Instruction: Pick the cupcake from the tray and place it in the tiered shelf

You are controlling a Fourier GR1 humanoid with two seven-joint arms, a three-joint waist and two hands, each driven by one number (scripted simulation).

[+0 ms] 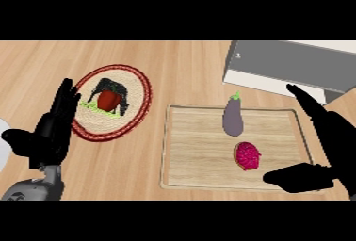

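- The cupcake (pixel 247 156) and an eggplant (pixel 233 116) were held in the wooden tray (pixel 188 164).
- A woven plate (pixel 136 104) left of the tray carried a dark elephant picture.
- The fingers of the right hand (pixel 321 155) and the left hand (pixel 49 129) were spread wide, holding nothing.
- The grey shelf (pixel 292 63) was seen behind the tray.

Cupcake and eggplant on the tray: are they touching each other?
Apart. The head view shows a strip of bare tray wood between the pink cupcake and the lower end of the eggplant.

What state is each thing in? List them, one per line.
cupcake: lying on the tray, not held
eggplant: lying on the tray
tray: flat on the counter
right hand: open, beside the cupcake
left hand: open, resting
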